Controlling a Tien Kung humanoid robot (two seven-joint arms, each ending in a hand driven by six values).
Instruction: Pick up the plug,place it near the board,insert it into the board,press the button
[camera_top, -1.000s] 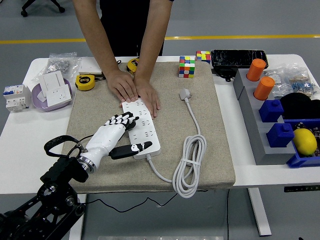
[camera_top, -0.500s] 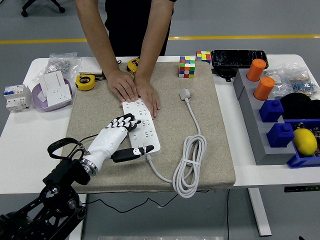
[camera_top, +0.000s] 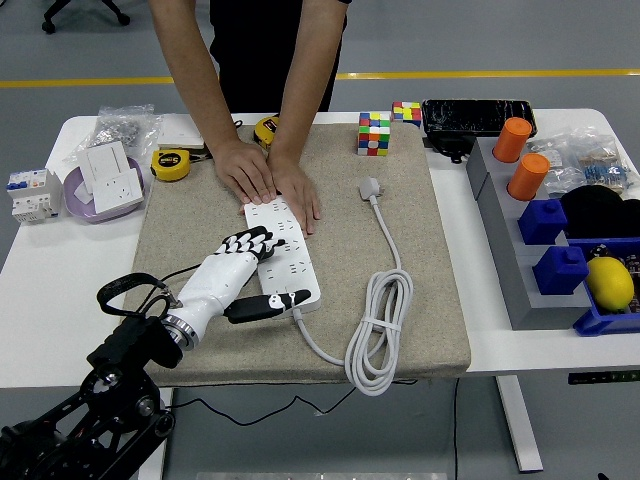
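Person's hands (camera_top: 268, 180) pinning board (camera_top: 283, 256), left robot hand (camera_top: 232, 275) spread on it, plug (camera_top: 371, 188) beside.

We see our left hand (camera_top: 232, 278) resting over the near end of the white board (camera_top: 283, 252), fingers (camera_top: 250, 241) spread. A person's hands (camera_top: 265, 180) press its far end. The plug (camera_top: 371, 188) lies right, unplugged, on the worktop (camera_top: 45, 290) mat.
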